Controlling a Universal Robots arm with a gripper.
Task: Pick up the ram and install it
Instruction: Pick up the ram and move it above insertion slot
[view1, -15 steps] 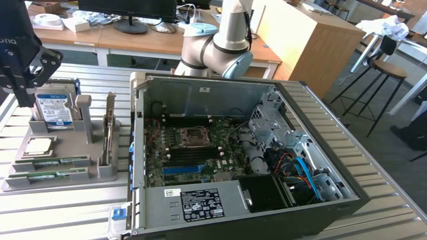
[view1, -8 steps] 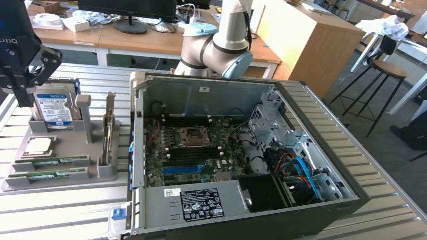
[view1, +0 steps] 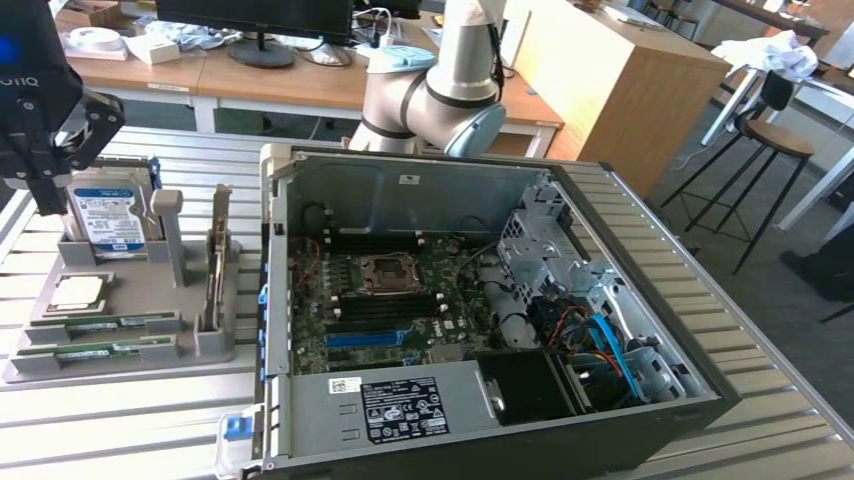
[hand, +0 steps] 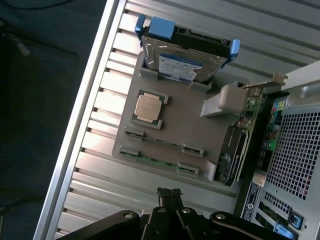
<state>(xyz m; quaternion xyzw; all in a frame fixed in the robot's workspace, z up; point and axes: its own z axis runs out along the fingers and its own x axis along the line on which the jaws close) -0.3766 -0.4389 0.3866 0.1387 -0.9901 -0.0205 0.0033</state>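
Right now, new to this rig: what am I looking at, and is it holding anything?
It is a single robot arm with a gripper. One picture comes from a camera off the arm that takes in the whole bench; the other from a camera on the wrist, looking past the gripper. On the slatted metal table sit an open computer case and, at the exterior view's left, a grey tray. The tray holds a hard drive, a square processor, an upright card and two ram sticks. The gripper is shut, near the tray, holding nothing I can see.

Green ram (view1: 104, 324) — grey tray (view1: 80, 368)
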